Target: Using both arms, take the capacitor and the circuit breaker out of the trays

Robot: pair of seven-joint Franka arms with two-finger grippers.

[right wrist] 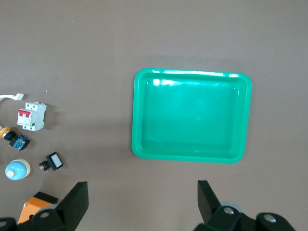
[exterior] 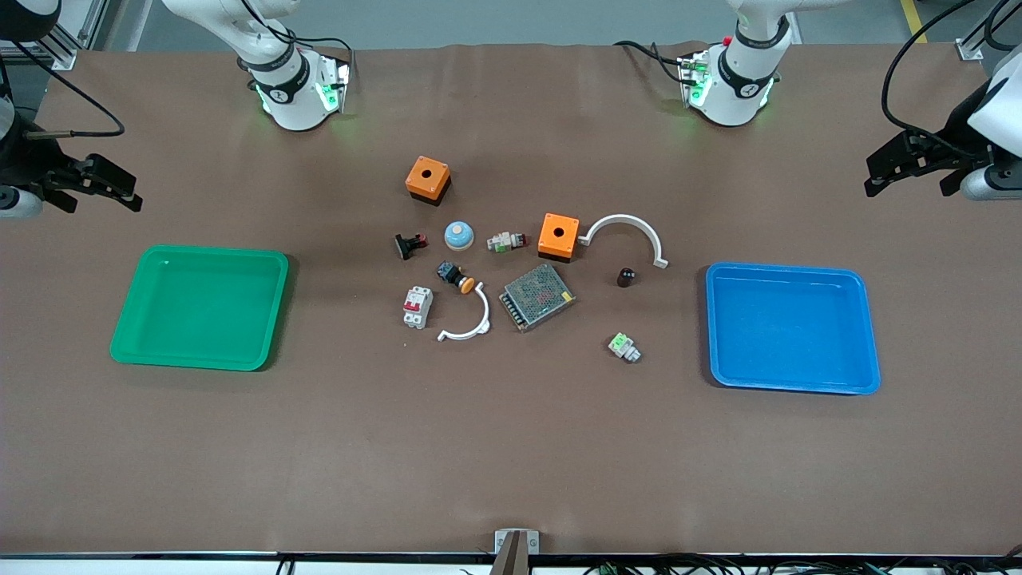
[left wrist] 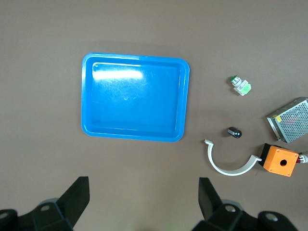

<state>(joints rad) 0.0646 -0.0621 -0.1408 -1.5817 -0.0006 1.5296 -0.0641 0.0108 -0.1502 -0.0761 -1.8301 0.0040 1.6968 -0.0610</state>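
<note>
The capacitor (exterior: pixel 626 277), a tiny black cylinder, lies on the brown mat between a white arc and the blue tray (exterior: pixel 790 270). It also shows in the left wrist view (left wrist: pixel 234 132). The breaker (exterior: pixel 417 307), a white block with a red lever, lies at the cluster's edge toward the green tray (exterior: pixel 207 252). It also shows in the right wrist view (right wrist: pixel 32 116). My left gripper (exterior: pixel 910 180) (left wrist: pixel 143 192) is open and empty, up over bare mat beside the blue tray (left wrist: pixel 134 56). My right gripper (exterior: pixel 100 196) (right wrist: pixel 143 192) is open and empty, up over bare mat beside the green tray (right wrist: pixel 192 73).
The middle cluster holds two orange boxes (exterior: pixel 428 179) (exterior: pixel 558 235), two white arcs (exterior: pixel 627 231) (exterior: pixel 471 323), a metal mesh box (exterior: pixel 537 296), a blue dome (exterior: pixel 459 235), an orange-capped push-button (exterior: pixel 455 276), a black-red clip (exterior: pixel 409 244) and two white-green parts (exterior: pixel 505 240) (exterior: pixel 623 346).
</note>
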